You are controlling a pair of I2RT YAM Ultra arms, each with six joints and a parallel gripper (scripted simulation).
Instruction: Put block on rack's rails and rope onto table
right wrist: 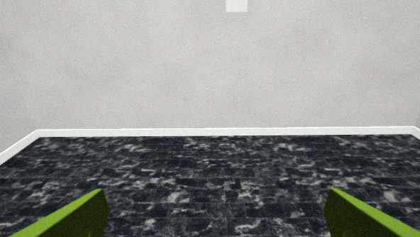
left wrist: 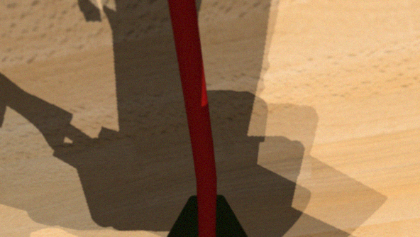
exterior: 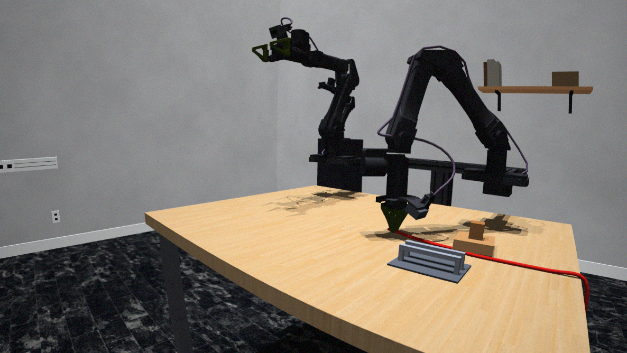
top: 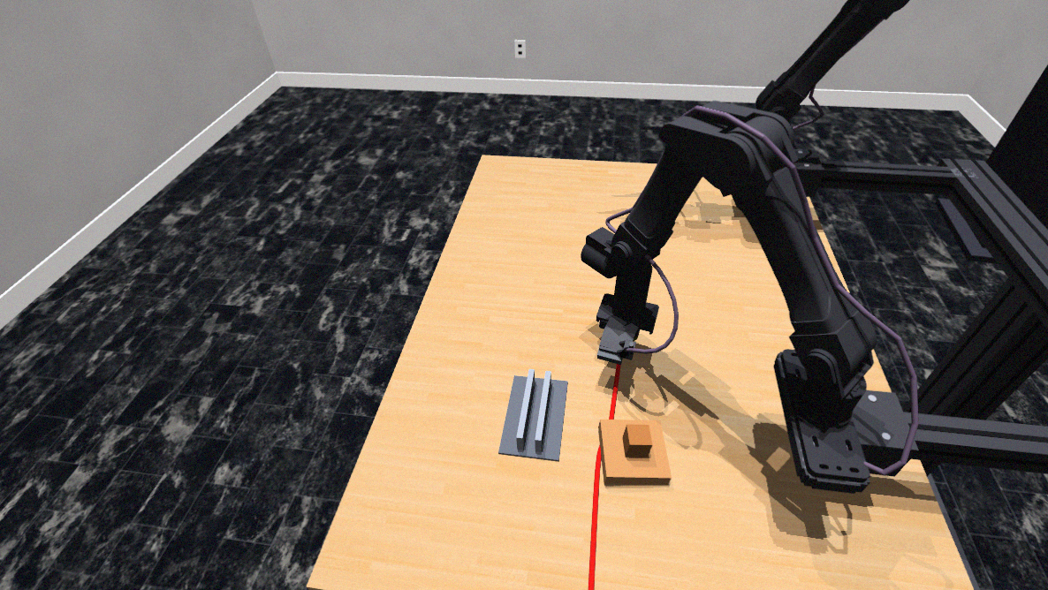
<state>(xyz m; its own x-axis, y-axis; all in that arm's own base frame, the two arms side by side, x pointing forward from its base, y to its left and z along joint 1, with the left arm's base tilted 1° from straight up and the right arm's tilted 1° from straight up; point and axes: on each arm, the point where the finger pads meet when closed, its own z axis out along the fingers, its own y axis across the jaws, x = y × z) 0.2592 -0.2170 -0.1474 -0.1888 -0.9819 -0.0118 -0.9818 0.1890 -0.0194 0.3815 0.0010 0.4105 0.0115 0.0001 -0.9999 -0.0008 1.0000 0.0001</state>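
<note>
The red rope (top: 595, 512) (exterior: 526, 265) (left wrist: 194, 106) runs along the table past the block and hangs over the table's edge at the right of the exterior view. My left gripper (exterior: 393, 229) (left wrist: 206, 206) is shut on the rope near its end, just above the table. The orange block (top: 616, 469) (exterior: 473, 246), a flat square with an upright knob (top: 638, 439) (exterior: 477, 230), stands on the table with one side against the rope. The grey rack (top: 509, 439) (exterior: 423, 270) with two parallel rails carries nothing. My right gripper (exterior: 268, 47) (right wrist: 215, 200) is open and empty, high above the table.
The table (top: 454, 512) (exterior: 306, 280) bears all of these. The rack stands across the rope from the block. The left arm (top: 777, 241) (exterior: 469, 98) arches over the table beyond them in the top view. The arms' mounting frame (top: 983, 439) runs along one table side.
</note>
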